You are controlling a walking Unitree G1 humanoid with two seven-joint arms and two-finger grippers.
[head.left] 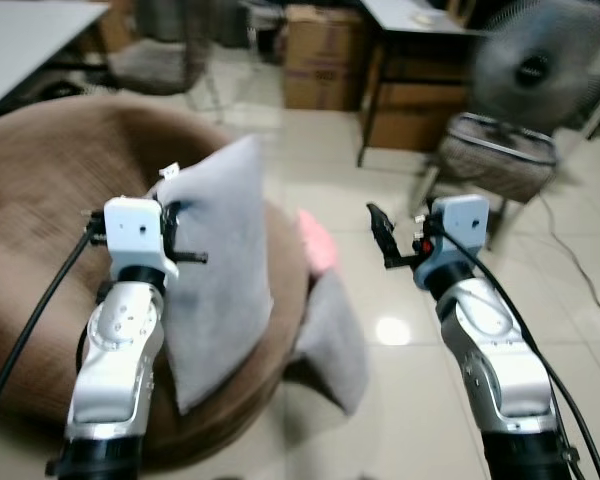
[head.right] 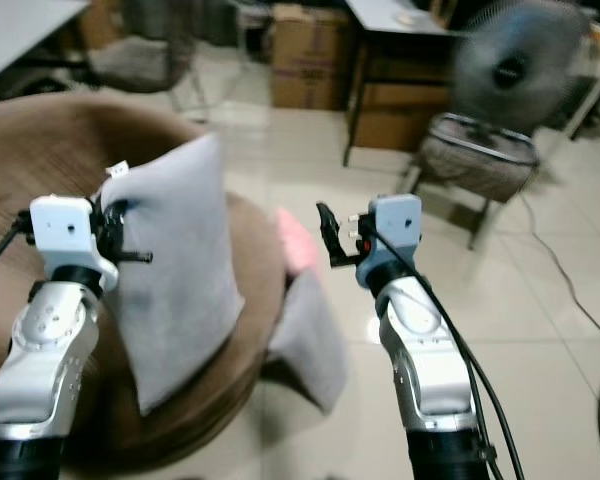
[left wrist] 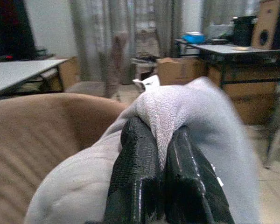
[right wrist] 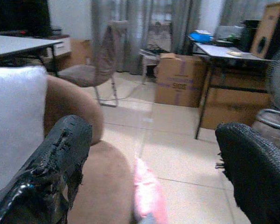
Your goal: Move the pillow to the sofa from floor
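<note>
Left gripper (left wrist: pixel 161 154): black fingers clenched on a fold near the top corner of the grey pillow (head.left: pixel 220 270), which hangs upright over the rounded brown sofa (head.left: pixel 40 200), its lower end against the seat edge. Right gripper (right wrist: pixel 154 154): fingers spread wide, holding nothing, raised above the tiled floor (head.left: pixel 430 380) beside the sofa. Second grey cushion (head.left: pixel 330 340): leaning at the sofa's base on the floor. Pink object (head.left: pixel 318 240): just behind it, blurred. Beyond: cardboard box (head.left: pixel 315 55), fan (head.left: pixel 535 65), white-topped table (head.left: pixel 410 60).
</note>
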